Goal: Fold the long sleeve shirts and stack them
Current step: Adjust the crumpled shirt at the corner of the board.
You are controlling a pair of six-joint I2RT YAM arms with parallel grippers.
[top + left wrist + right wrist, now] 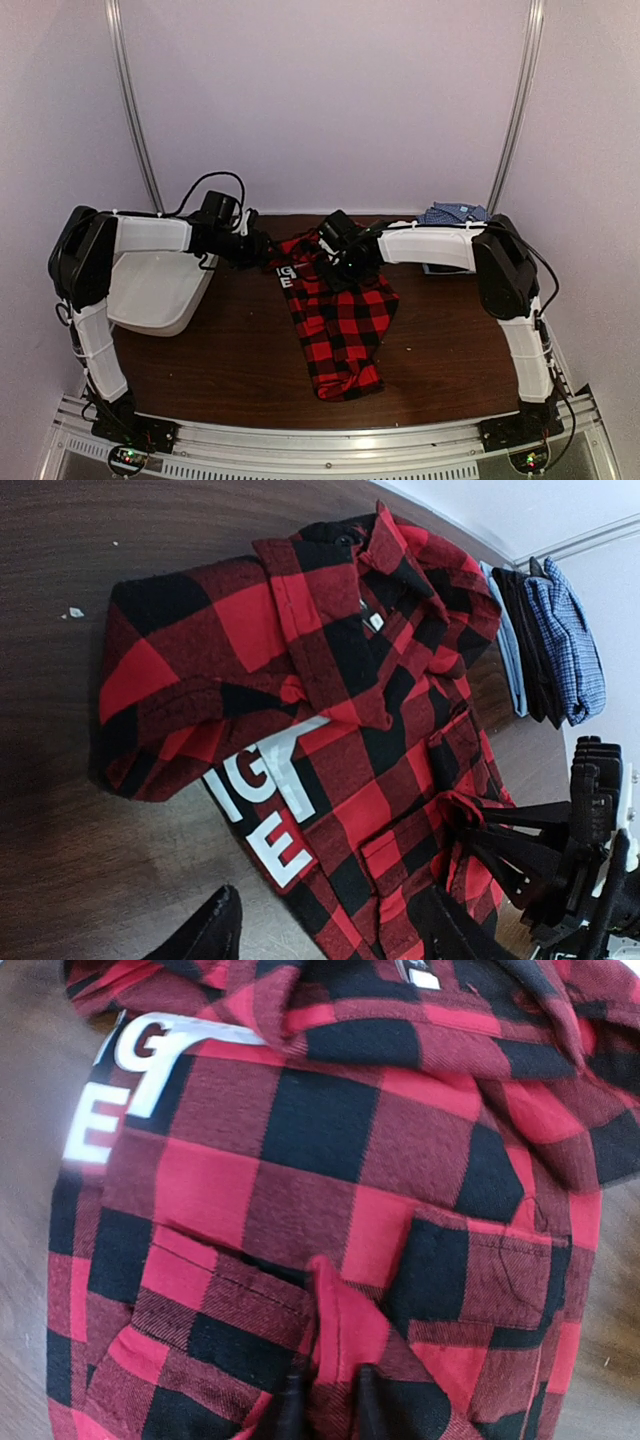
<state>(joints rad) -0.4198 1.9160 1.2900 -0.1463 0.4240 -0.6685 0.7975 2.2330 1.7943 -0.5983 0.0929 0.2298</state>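
Right fingers [366,1408] were clamped on a raised ridge of the red-and-black plaid shirt [340,318], near its chest pockets. Only the tips showed at the bottom edge of the right wrist view, the rest was cut off. Left fingers [207,935] stood wide apart with nothing between them, over the plaid shirt's edge by the white lettering [268,802]. Only tips were in frame there too, and I couldn't tell if they touched cloth. The lettering was partly folded under, so the full word wasn't readable. The plaid shirt lay rumpled around the middle of the brown surface [230,360], collar end away from the arm bases. The blue-and-white check shirt [455,212] sat folded well to the right of and behind the plaid shirt, on a dark folded item [522,630]. The right arm covered part of that stack from above, but the lower layers were plain in the left wrist view. The white tub [155,290] sat left of the plaid shirt, partly hidden by the left arm.
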